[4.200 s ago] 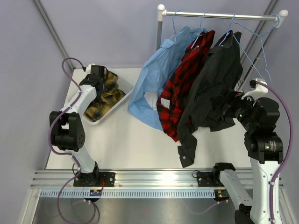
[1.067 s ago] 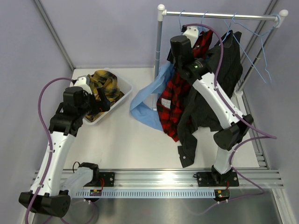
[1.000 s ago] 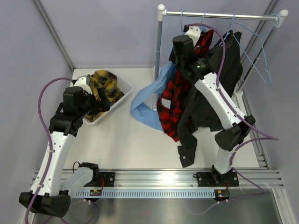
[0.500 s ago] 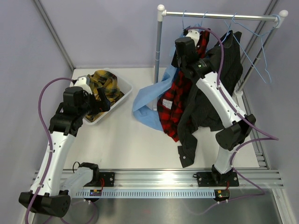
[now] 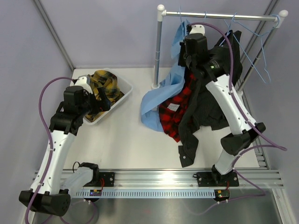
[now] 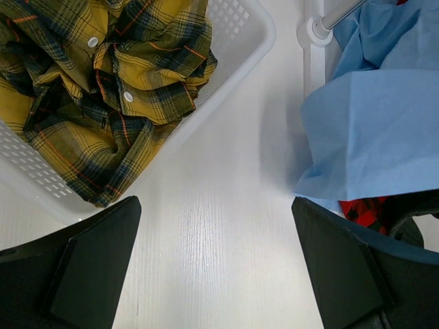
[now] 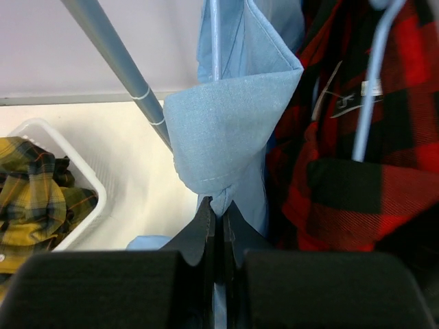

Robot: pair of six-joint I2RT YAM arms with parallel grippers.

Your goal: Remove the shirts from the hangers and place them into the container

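Right gripper [image 7: 218, 216] is up at the rack, jaws pinched tight on a bunched fold of the light blue shirt [image 7: 230, 130] – cloth gathers right into the fingertips. That's the grip. The shirt's hanger [image 7: 215, 41] rises straight above the pinch, its thin wire running up out of the wrist view toward the rail [image 5: 219, 16], so the cloth has to come down and away from that wire. From above, the shirt hangs long-ways from the rail and spills leftward onto the table [image 5: 131, 144], its lower end lying in a heap.

The container [image 5: 122, 98] sits well to the left of the rack, and the yellow plaid shirt [image 6: 103, 89] is already piled in it. The left gripper [image 6: 216, 264] hovers just beside the tub with jaws spread wide, holding nothing – it's the nearer arm to the tub, but the right one has the shirt.

What's in the way? The rack's upright post [image 7: 116, 58] stands just left of the pinched fold, between shirt and tub. On the other side the red plaid shirt [image 7: 343, 178] presses right against the blue one on its own hanger, with the black shirt [image 5: 219, 93] beyond it. My read: a pull could drag the hanger or the red shirt along.
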